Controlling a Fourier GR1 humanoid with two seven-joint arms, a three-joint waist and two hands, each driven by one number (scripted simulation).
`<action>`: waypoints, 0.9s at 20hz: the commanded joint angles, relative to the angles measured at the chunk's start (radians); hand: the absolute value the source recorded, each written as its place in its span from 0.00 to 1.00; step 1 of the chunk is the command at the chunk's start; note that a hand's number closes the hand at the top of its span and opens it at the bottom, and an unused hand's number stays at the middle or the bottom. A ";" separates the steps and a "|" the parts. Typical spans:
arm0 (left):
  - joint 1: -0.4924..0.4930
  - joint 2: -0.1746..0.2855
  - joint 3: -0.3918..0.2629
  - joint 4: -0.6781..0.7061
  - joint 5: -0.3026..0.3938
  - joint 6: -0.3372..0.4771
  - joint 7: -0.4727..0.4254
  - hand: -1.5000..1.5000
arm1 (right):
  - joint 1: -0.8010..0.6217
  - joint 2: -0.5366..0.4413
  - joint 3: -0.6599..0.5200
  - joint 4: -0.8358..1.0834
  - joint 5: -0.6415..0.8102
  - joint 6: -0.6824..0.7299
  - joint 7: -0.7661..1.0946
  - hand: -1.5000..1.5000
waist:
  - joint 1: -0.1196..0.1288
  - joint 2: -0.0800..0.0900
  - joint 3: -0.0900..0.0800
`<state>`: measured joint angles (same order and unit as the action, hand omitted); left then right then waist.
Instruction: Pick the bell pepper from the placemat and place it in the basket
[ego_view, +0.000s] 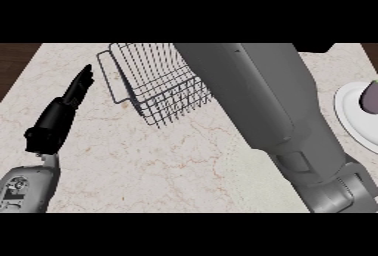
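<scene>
A wire basket (157, 82) stands on the marble counter at the back middle. Its right part is hidden behind my right forearm (273, 120), which crosses the view from the lower right up to the top edge. The right hand itself lies beyond that edge and does not show. My left hand (63, 107) rests open at the left, fingers straight and pointing up toward the basket's left rim, a short way from it. No bell pepper shows in this view, but a pale placemat does, at the lower middle right, partly behind my right arm.
A white plate (348, 117) sits at the right edge with a dark purple-grey item (369, 96) on it. The counter's left edge (21, 75) runs diagonally at the upper left, with dark floor beyond it.
</scene>
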<state>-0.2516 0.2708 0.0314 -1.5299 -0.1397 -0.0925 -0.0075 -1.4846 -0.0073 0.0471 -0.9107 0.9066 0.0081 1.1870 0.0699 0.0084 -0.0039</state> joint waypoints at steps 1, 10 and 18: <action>0.006 0.001 0.003 -0.004 -0.012 0.010 0.009 0.50 | -0.051 0.007 0.009 0.156 -0.013 0.043 0.185 1.00 | -0.011 -0.002 0.000; -0.027 0.007 0.026 0.011 -0.003 0.009 0.017 0.50 | -0.187 0.007 -0.014 0.362 -0.099 0.128 0.156 0.00 | -0.021 -0.002 0.001; 0.000 -0.009 0.019 0.019 -0.013 0.010 -0.021 0.50 | -0.151 0.007 0.023 0.392 -0.201 -0.078 0.066 0.00 | -0.026 -0.001 0.002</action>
<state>-0.2493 0.2745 0.0531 -1.5155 -0.1477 -0.0906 -0.0154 -1.6384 -0.0092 0.0596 -0.5517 0.7247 0.0524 1.1452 0.0451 0.0039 -0.0024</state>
